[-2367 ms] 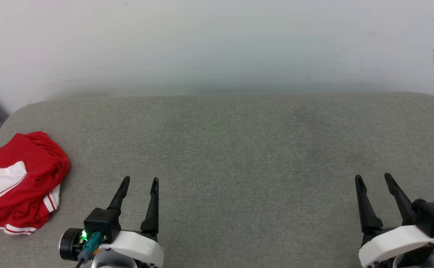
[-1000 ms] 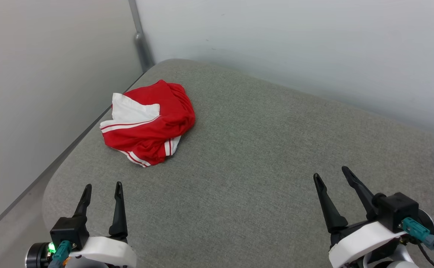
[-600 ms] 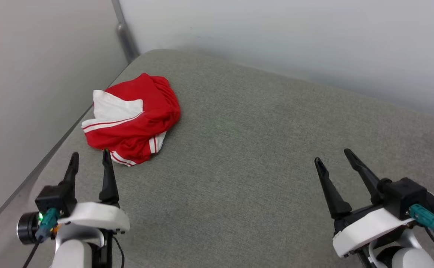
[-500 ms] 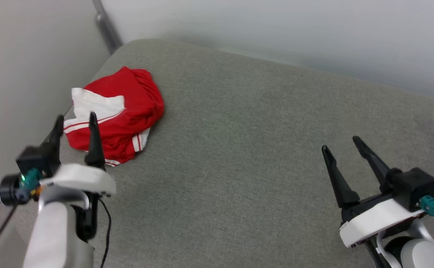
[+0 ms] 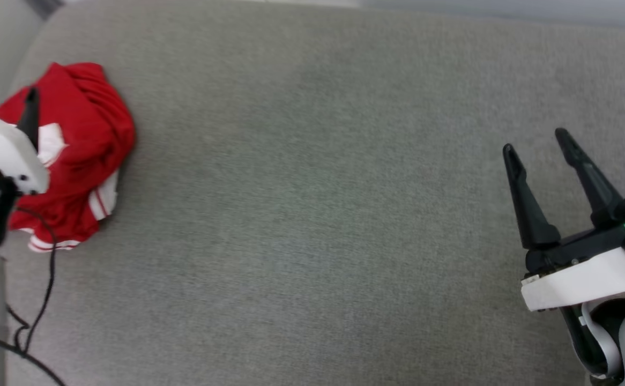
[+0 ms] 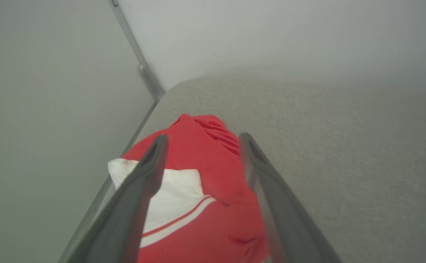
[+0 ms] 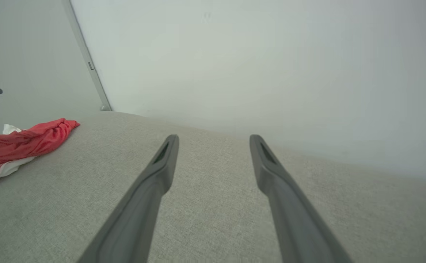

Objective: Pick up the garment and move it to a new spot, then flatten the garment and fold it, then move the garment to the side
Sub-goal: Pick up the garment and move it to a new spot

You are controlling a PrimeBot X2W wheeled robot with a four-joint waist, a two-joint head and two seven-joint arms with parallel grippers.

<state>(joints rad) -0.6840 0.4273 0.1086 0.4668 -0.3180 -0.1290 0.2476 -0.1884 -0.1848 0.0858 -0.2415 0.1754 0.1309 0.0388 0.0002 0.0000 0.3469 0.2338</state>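
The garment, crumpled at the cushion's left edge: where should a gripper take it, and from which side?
Probably pinch the bunched red ridge of the garment from above with the open left gripper poised over it; the gathered folds stand proud, while the white panel lies flat.

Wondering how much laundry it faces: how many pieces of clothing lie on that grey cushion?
1. The garment lies crumpled at the left end of the grey cushion, close to its edge. Another piece could hide inside the heap.
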